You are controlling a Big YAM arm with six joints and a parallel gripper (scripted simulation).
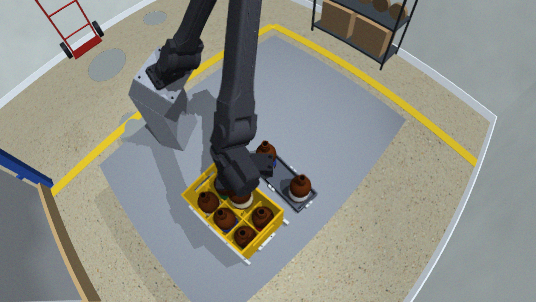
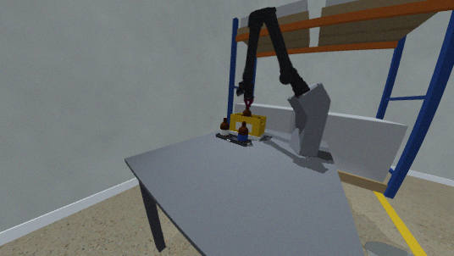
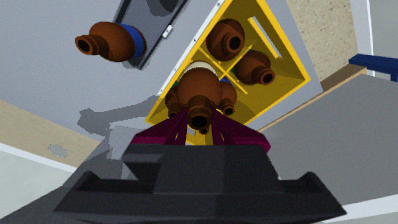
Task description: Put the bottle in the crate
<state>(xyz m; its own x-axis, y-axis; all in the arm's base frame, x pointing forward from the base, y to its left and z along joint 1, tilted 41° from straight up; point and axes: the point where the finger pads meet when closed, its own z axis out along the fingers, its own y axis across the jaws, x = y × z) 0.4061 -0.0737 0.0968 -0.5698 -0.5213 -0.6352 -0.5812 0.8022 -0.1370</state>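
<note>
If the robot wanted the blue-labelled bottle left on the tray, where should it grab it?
Probably by the narrow neck, coming straight down from above. The blue-labelled bottle stands upright on the tray, its body wide and round. The gripper holds its bottle by the neck.

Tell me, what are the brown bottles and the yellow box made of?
The bottles, like the one in the tool, look like brown glass: dark and smooth with a soft shine, though glazed clay or plastic would look the same. The yellow crate looks like molded plastic: one flat bright color, thin straight walls and dividers. The tray looks like dark gray plastic or metal.
</note>
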